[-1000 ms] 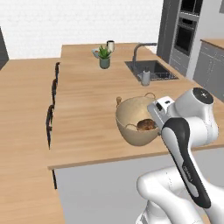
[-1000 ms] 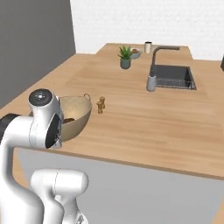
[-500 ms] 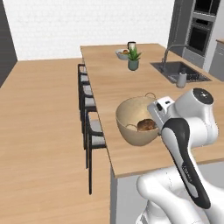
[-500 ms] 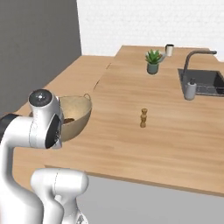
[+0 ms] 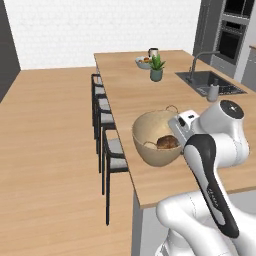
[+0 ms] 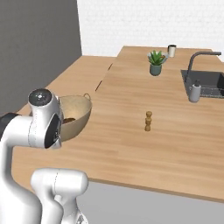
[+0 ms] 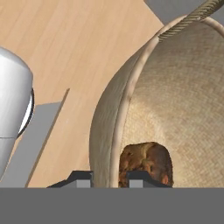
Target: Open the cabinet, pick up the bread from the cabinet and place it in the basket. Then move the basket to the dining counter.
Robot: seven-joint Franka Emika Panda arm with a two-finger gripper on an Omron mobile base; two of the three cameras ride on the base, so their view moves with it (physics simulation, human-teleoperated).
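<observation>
The tan woven basket (image 5: 149,136) hangs in the air over the near left corner of the dining counter (image 5: 127,90), tilted a little. My gripper (image 7: 109,177) is shut on its rim, one fingertip (image 7: 80,179) outside the wall and the other inside. The dark brown bread (image 5: 167,142) lies at the bottom of the basket, just past the inner fingertip in the hand view, bread (image 7: 145,160). From the right base view the basket (image 6: 75,114) shows beside my upper arm with the bread (image 6: 68,120) inside it, over the counter (image 6: 131,105). The cabinet is out of view.
Dark stools (image 5: 103,109) line the counter's left side. On the top stand a potted plant (image 5: 157,68), a fruit bowl (image 5: 143,62), a cup (image 6: 172,50), a small wooden mill (image 6: 148,121), and a sink (image 6: 208,83) with a soap bottle (image 6: 194,92). Wall ovens (image 5: 232,35) stand far right.
The whole picture has shifted: the base has driven along the island, so the counter's end and the stools have come into view. The basket stays in my grip, in the same spot beside the arm.
</observation>
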